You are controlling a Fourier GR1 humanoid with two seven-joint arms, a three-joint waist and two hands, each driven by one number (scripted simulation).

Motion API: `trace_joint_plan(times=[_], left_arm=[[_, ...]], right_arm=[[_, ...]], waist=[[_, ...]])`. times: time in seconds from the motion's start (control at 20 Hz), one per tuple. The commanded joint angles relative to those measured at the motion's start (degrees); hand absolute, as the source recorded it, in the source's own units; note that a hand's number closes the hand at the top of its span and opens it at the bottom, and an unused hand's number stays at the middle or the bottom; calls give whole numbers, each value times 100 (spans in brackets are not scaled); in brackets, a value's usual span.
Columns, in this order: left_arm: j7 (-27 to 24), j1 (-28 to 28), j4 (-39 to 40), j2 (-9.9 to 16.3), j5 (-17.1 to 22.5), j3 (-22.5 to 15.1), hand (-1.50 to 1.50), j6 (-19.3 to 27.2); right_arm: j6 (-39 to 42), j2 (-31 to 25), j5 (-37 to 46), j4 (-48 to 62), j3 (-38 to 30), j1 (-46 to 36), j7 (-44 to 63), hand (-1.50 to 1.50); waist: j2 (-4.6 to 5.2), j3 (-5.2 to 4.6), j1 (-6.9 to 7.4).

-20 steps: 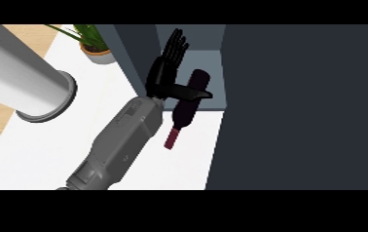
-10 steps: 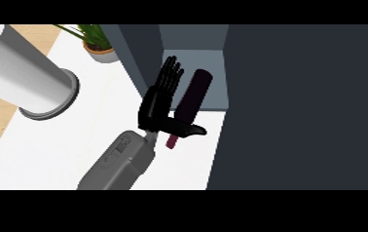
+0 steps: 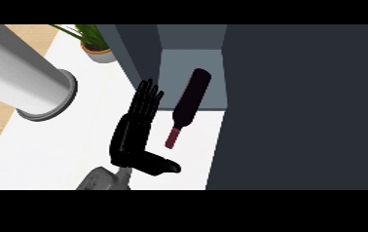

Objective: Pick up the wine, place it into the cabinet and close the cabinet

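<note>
My black hand [image 3: 133,133] is released, fingers straight, just left of the dark glass wine bottle [image 3: 187,104] lying half inside the grey open cabinet [image 3: 188,63] at frame centre; I judge nudging its neck inward comes before closing.

One wine bottle [image 3: 188,104], one robot hand [image 3: 137,133], one potted plant [image 3: 93,43], one cabinet [image 3: 188,70].

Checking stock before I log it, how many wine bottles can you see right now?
1. The wine bottle lies at the cabinet opening, its base inside and its neck out over the white counter, beside the open hand. More could be hidden behind the dark door.
</note>
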Motion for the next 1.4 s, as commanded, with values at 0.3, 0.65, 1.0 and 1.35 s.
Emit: trace_joint_plan(times=[0.3, 0.65, 1.0, 1.35], left_arm=[[-508, 871, -425, 660, 64, 479, -150, -641], [-434, 1396, -1078, 1358, 348, 1012, -150, -974], [-369, 1628, -1028, 1894, 677, 1715, -150, -1446], [-238, 1697, -978, 2128, 897, 2044, -150, -1817]], right_arm=[[760, -427, -546, -1091, 479, 147, 510, -150], [1625, -989, -416, -1130, 961, 131, 297, 150], [1455, -729, -207, -1305, 1285, -190, 593, 150], [1227, -233, 160, -1329, 1941, -887, 1351, 150]], waist=[[37, -3, -42], [19, -1, -8], [31, -8, -7], [28, -19, -14]])
